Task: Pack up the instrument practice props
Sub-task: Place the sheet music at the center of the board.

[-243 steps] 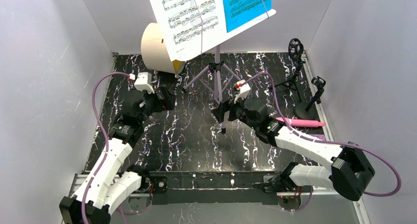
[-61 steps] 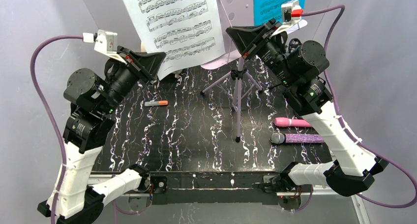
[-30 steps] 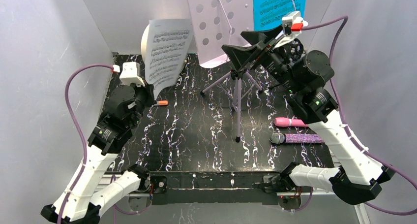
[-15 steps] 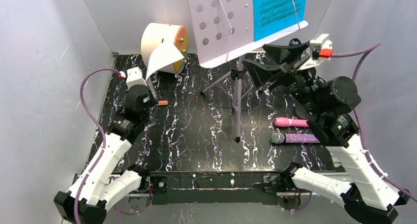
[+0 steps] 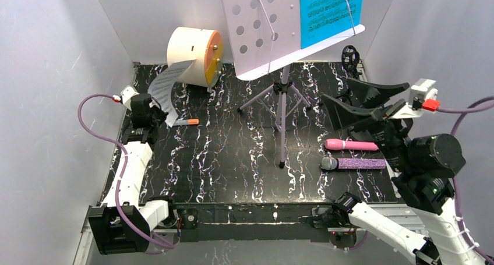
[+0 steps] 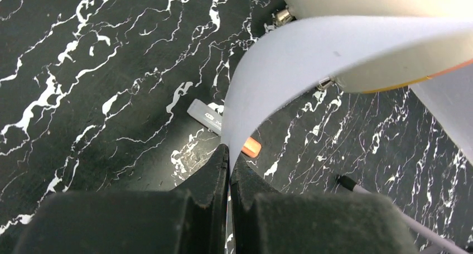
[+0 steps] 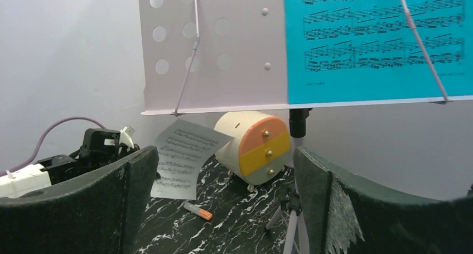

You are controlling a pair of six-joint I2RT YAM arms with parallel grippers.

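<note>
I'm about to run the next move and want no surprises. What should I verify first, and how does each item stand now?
1. The left end effector shut on the white page: ok.
2. The white page off the music stand: ok.
3. The white page clear of the drum and marker: cannot tell, it curls close by both.
4. The right end effector open, holding nothing: ok.
5. The blue page off the stand: not ok.
6. The pink microphone and purple microphone packed: not ok, lying on the table.
</note>
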